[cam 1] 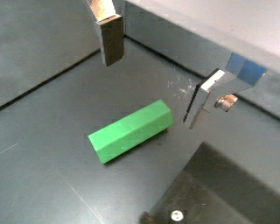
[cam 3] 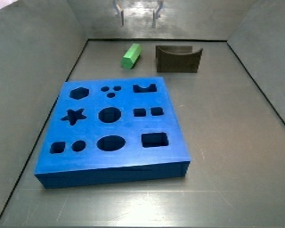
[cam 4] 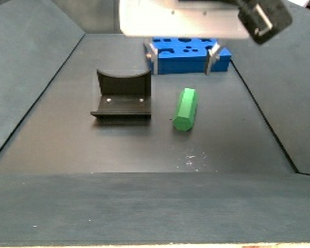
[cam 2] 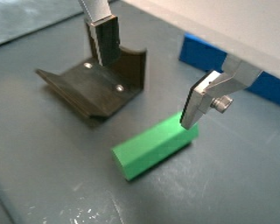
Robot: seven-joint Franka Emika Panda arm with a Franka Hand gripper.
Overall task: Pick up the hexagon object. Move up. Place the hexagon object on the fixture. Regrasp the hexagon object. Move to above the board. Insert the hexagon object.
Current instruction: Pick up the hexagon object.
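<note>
Clearly nothing is done yet: the hexagon object (cam 2: 157, 149) lies beside the fixture (cam 2: 95, 86), and the gripper (cam 2: 147, 73) hangs above it, jaws apart and empty.

A blue shape board, a dark curved fixture and a green peg on a dark floor (cam 3: 228, 134) (with pale grey surrounding walls (cam 3: 26, 27)).

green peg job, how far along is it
Nothing looks done yet. The green peg lies flat on the floor beside the fixture, not in its notch. In hand: the gripper hangs open above the peg, fingers apart and holding nothing. Left: grasp, lift, set it on the fixture, regrasp, carry to the blue board and insert.
</note>
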